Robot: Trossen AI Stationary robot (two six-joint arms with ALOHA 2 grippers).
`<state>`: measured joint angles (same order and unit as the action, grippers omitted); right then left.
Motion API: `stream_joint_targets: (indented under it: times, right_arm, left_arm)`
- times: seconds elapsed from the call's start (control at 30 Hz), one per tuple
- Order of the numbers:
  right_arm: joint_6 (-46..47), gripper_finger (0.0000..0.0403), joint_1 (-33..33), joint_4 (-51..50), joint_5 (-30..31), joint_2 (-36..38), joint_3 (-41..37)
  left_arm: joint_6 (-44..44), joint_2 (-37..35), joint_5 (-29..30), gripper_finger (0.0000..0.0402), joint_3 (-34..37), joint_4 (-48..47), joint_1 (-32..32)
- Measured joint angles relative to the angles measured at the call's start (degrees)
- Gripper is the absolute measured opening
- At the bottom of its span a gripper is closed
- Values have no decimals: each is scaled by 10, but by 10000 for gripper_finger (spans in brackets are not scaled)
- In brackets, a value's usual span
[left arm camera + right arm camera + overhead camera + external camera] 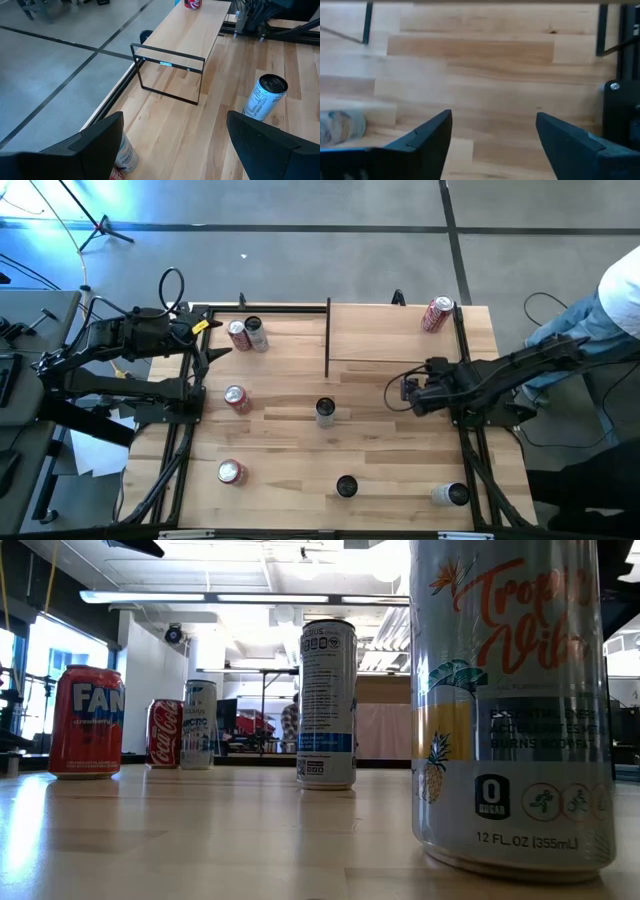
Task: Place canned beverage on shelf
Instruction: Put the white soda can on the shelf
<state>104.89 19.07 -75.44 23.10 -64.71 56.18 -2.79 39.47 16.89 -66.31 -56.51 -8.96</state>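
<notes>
The shelf (395, 330), a light-wood board on a thin black frame, stands at the table's far right. A red can (437, 313) stands on its right end. Several other cans stand on the table, among them a slim white one (325, 412) at the middle and a pair (248, 334) at the far left. My right gripper (400, 392) hangs open over bare wood just near of the shelf, tilted down, with the slim can (340, 127) off to its side. My left gripper (213, 345) waits open at the left edge, beside the pair of cans.
Red cans stand at the left (237, 398) and near left (232, 472). A dark-topped can (346, 486) and a white can (450, 494) sit near the front edge. A person (610, 310) stands beyond the table's right edge. Bare wood lies between the slim can and the shelf.
</notes>
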Motion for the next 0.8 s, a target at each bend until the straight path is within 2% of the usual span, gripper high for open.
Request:
stream_joint_targets:
  times: [0.2, 0.57, 0.67, 0.8]
  right_arm:
    - [31, 214, 13, -1, 1, 0, 0]
    - [16, 24, 12, 51, 7, 0, 0]
    - [-5, 4, 12, 45, 7, 0, 0]
    - [-12, 13, 12, 26, 11, 0, 0]
  left_arm:
    - [0, 0, 0, 335, 0, 0, 0]
    - [0, 0, 0, 335, 0, 0, 0]
    - [0, 0, 0, 335, 0, 0, 0]
    - [0, 0, 0, 335, 0, 0, 0]
